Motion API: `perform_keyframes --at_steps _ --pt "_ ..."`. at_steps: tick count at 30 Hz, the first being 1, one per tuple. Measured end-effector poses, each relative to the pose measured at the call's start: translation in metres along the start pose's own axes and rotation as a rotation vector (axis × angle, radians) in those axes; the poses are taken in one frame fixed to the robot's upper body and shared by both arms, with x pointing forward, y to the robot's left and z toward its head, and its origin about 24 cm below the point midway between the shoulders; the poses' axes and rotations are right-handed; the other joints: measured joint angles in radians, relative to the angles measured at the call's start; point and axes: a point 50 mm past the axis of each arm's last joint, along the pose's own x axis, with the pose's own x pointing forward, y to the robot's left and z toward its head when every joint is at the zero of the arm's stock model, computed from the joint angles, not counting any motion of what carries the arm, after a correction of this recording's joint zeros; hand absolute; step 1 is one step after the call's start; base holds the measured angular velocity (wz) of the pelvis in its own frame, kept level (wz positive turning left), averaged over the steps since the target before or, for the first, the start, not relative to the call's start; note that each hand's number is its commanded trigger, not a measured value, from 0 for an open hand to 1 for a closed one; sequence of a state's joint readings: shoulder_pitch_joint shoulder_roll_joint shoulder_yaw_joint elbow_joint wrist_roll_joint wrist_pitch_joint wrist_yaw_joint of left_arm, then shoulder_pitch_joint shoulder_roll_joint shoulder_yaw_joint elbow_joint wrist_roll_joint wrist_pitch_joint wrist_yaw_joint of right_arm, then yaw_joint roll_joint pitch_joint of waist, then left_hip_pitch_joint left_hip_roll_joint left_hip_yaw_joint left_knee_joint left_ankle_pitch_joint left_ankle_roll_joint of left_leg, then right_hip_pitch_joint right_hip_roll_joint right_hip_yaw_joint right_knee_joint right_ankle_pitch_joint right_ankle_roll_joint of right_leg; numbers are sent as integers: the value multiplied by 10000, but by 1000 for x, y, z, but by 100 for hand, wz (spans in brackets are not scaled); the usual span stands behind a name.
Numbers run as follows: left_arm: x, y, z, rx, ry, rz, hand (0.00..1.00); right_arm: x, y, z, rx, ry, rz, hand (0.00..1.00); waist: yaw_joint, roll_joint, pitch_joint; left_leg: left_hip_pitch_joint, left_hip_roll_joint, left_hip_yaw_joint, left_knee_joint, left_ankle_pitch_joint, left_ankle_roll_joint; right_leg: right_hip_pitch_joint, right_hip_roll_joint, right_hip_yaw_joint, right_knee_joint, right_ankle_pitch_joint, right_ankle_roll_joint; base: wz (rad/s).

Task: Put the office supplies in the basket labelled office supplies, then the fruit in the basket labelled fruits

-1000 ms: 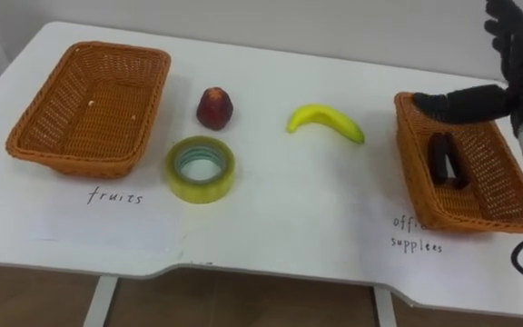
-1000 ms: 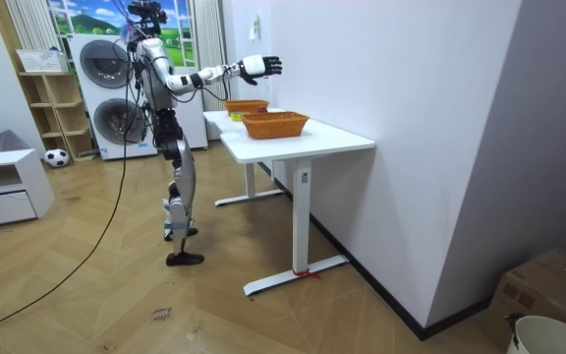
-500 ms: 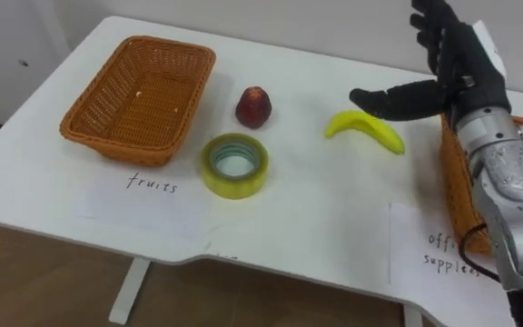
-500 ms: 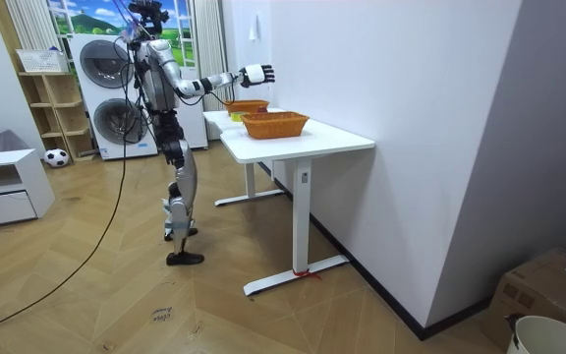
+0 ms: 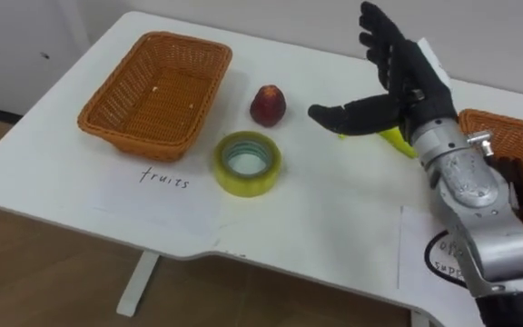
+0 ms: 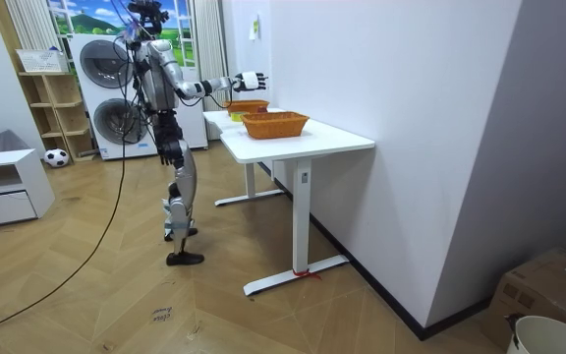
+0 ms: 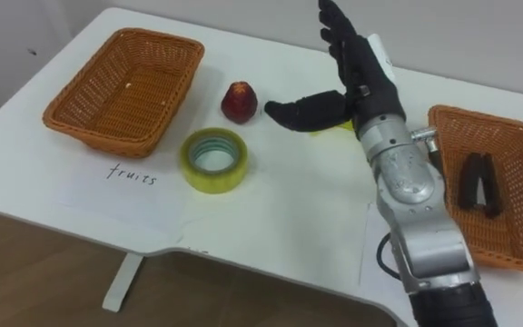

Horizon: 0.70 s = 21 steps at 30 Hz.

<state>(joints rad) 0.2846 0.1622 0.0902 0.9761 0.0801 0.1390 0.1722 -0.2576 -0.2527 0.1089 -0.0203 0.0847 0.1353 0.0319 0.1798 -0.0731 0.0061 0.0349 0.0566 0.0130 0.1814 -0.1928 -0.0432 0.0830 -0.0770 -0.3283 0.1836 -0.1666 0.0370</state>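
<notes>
Fruit and office supplies are laid out on a white table around the robot's right hand. Well to the left of the hand, a rectangular orange wicker basket is set at the table's far left, with no item in it. Between that basket and the hand, a small dark red rounded fruit is seen. Just nearer the robot than the fruit, a thick roll of yellow adhesive tape is laid flat. Neither is touched.

The hand is held open above the table, with the fingers straight and spread and the thumb stretched out to the left. Nothing is gripped. A curved yellow banana is found directly beneath the hand. It is largely covered by the thumb and palm, so only a short yellow stretch is shown at the wrist side. Its long axis is judged to run across the table from left to right, roughly in line with the thumb. No contact is made, as far as can be told.

To the right of the hand, a second orange wicker basket is placed, with a dark elongated office item already laid inside. For the banana to be sorted, the hand would need to be lowered onto it and closed across its narrow width. The banana would then have to be carried far left to the first basket.
</notes>
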Motion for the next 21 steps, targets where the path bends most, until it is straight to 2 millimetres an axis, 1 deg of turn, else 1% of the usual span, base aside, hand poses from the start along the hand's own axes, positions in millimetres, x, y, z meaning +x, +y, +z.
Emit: perform_keyframes --at_steps 2,3,6,8,9,10,12,13,14,15,16,21 --pt "0 0 -1 67 126 -12 0 0 0 -1 6 72 -28 0 103 38 24 -34 0 -5 6 0 0 -23 0 -11 0 0 0 0" --pt "0 -1 -1 158 155 -48 0 0 1 -1 31 120 -106 0 188 29 18 -82 0 -5 19 0 0 -66 0 -13 3 0 -1 0" --pt "-1 -2 -3 252 300 -84 0 1 5 -2 207 140 -296 0 240 39 22 -261 -1 -48 85 0 0 -191 -1 -45 8 2 -3 5" --pt "-1 -4 -5 319 346 -126 0 1 8 -5 103 275 -252 0 262 86 23 -275 -12 -93 148 0 0 -184 -21 -166 9 2 -3 10" --pt "-1 -5 -5 308 342 -156 0 1 8 -7 80 392 -273 0 320 104 17 -292 -20 -134 150 1 1 -181 -37 -347 9 2 -3 7" --pt "-2 -6 -5 288 341 -208 0 2 9 -10 110 504 -315 0 404 158 35 -296 -23 -137 150 1 1 -186 -46 -386 8 2 -3 5" --pt "-2 -9 -4 255 362 -316 0 2 11 -13 113 655 -389 0 467 238 30 -329 -28 -155 152 2 2 -193 -59 -474 7 2 -3 4" --pt "-3 -11 -4 240 384 -370 0 2 12 -13 42 688 -386 0 466 276 25 -370 -37 -185 155 4 5 -195 -76 -593 7 1 -2 11" --pt "-3 -12 -4 238 381 -396 0 2 12 -13 -49 698 -382 0 470 291 16 -397 -39 -187 167 7 8 -212 -80 -611 7 1 -2 10" --pt "-3 -14 -3 234 358 -451 0 4 13 -12 -135 666 -360 0 501 306 10 -431 -44 -184 187 11 13 -273 -85 -600 7 1 -2 3" --pt "-4 -17 -3 257 376 -513 0 7 15 -11 -186 664 -263 0 519 324 23 -446 -53 -190 187 19 20 -291 -90 -598 3 1 -2 0" --pt "-4 -18 -4 264 435 -556 0 17 26 -12 -390 799 211 0 489 320 27 -417 -105 -335 186 26 29 -146 -97 -594 -86 1 -1 9"
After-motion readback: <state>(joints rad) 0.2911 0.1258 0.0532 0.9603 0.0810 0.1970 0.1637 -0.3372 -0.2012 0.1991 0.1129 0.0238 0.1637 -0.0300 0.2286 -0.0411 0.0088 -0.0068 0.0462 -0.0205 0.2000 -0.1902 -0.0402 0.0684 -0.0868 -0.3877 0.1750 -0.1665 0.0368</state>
